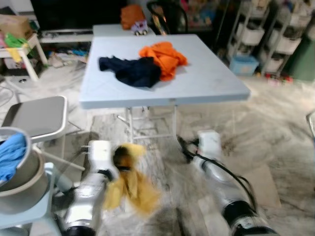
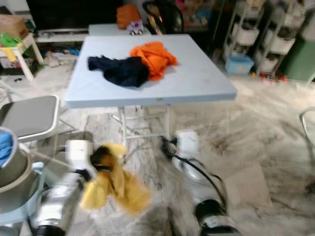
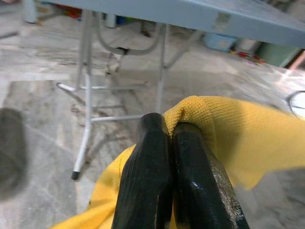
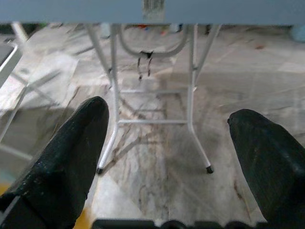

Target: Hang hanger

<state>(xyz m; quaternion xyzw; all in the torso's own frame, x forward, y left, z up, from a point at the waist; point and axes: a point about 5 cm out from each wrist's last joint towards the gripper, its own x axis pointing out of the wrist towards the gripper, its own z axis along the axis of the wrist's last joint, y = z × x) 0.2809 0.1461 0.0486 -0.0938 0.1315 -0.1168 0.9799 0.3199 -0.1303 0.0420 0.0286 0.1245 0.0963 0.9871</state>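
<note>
Marble floor (image 1: 275, 128), blue table (image 1: 206, 78) ahead; left claw (image 3: 167, 138) pinching yellow cloth (image 1: 133, 189), right claw (image 4: 167, 138) spread.

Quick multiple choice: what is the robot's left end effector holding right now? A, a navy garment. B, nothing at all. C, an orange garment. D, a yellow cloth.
D: the left end effector has its black fingers pressed shut on a fold of the yellow cloth, while the navy garment and orange garment lie on the table.

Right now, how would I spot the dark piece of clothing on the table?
Find the pale blue folding table in the room's middle. Two crumpled garments lie touching on its top. The navy garment is the darker one, on the robot's left of the orange garment.
</note>
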